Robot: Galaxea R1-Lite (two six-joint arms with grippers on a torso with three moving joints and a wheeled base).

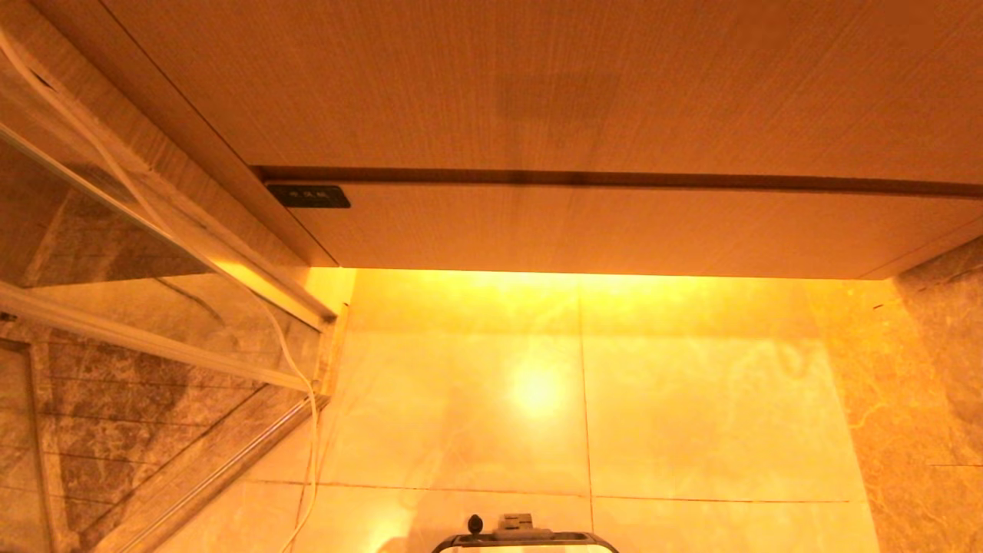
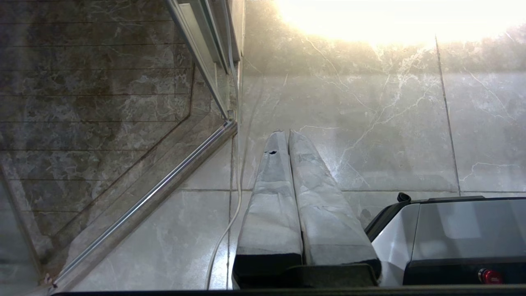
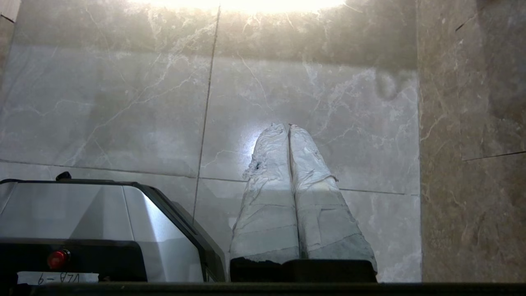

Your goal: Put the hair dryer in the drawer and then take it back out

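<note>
The drawer [image 1: 614, 230] is a wide light-wood front under the wood countertop [image 1: 537, 84], pushed in, with a small dark label plate [image 1: 309, 196] at its left end. The hair dryer is out of view. Neither gripper shows in the head view. My left gripper [image 2: 286, 132] hangs over the floor tiles with its taped fingers pressed together, holding nothing. My right gripper [image 3: 287, 125] hangs the same way over the tiles, shut and empty.
A glass shower partition with a metal rail [image 1: 161, 338] stands at the left, and a white cable [image 1: 307, 430] runs down beside it. A marble wall [image 1: 937, 399] closes the right side. My base's front [image 1: 526, 538] sits at the bottom over lit floor tiles [image 1: 537, 399].
</note>
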